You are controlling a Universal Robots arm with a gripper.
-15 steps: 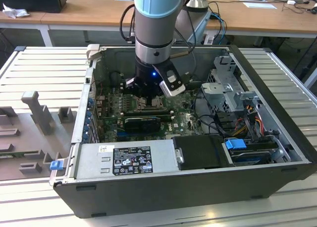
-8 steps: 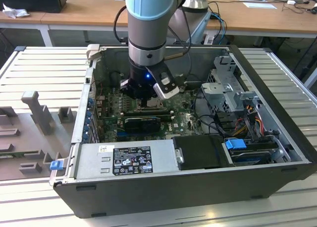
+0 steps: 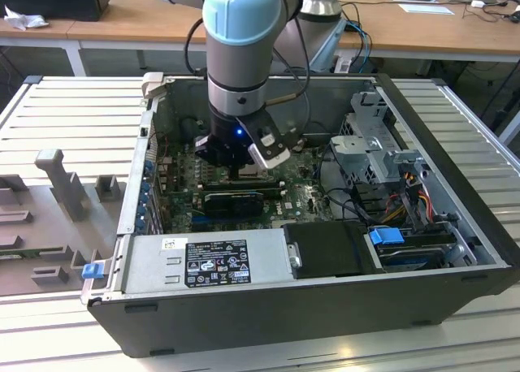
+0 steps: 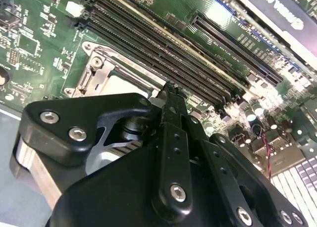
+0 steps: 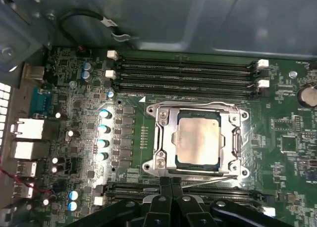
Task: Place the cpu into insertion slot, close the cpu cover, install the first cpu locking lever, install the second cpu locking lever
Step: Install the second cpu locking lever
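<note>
My end effector (image 5: 171, 185) hangs low over the motherboard (image 5: 74, 152) inside the open computer case (image 3: 455, 226), its fingertips (image 4: 171, 90) pressed together with nothing between them (clenched on air, as far as both wrist views show). In the first wrist view the tips sit right at the edge of the insertion slot (image 5: 159, 162), on the side nearest the lower memory slots (image 5: 124, 190), just beside a thin metal locking lever (image 5: 218, 177) that runs along that edge.

The cpu (image 5: 198, 138) lies flat in the insertion slot, its pale metal top showing through the window of the cpu cover (image 5: 166, 138), which lies down over it. A second bank of long black memory slots (image 5: 188, 76) runs along the far side of the socket.

In the exterior view my arm (image 3: 240, 39) comes straight down into the case, the end effector close above the green board. A black graphics card (image 3: 236, 200) lies next to it, with the power supply (image 3: 203, 262) along the case's near wall and a drive cage (image 3: 370, 136) toward the exterior view's right. The case rests on a ribbed grey desk (image 3: 73, 112).
</note>
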